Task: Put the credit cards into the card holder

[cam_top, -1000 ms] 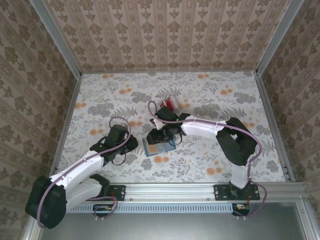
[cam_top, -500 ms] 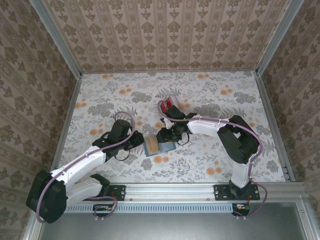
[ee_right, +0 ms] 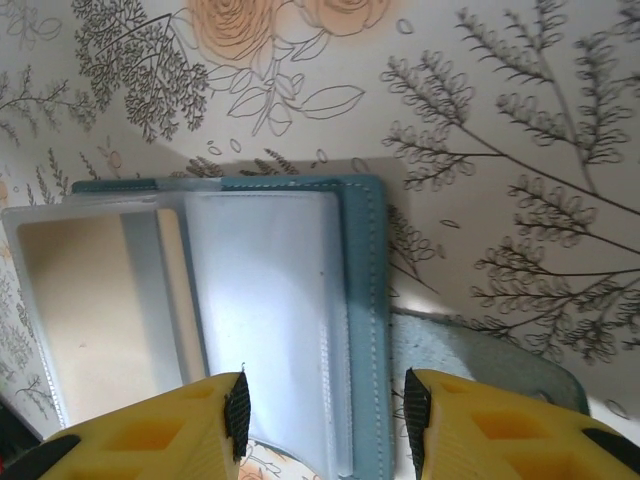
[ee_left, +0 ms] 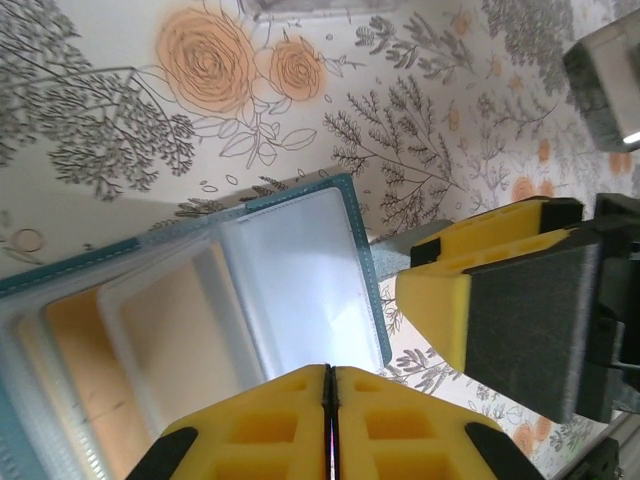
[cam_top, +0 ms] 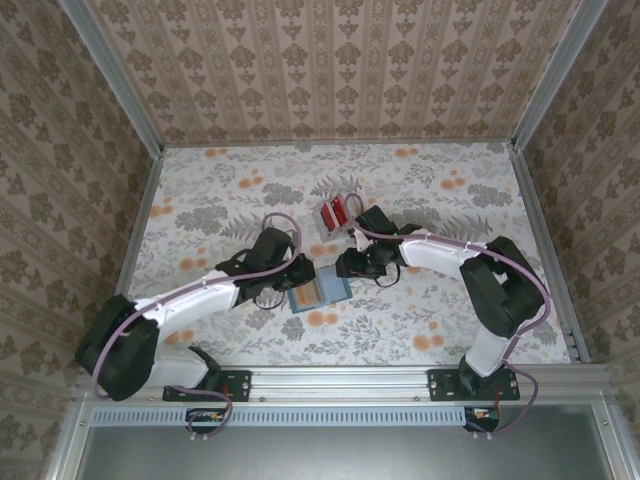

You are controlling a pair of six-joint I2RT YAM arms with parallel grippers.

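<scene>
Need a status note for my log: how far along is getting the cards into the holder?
Done: the card holder lies open on the table, pockets up. In hand: both grippers are at it, the left gripper shut over the pockets and the right gripper open over its edge; neither holds a card. Left: the red credit cards sit farther back, and no red card shows in a pocket, so all the loading remains.

Soft, even light fills the top view; the arms [cam_top: 190, 300] cast only faint shadows on the table [cam_top: 200, 190]. In both wrist views the wallet [ee_left: 300, 290] sleeves glare white, grey shadow edges it, and frame corners seem slightly soft.
</scene>
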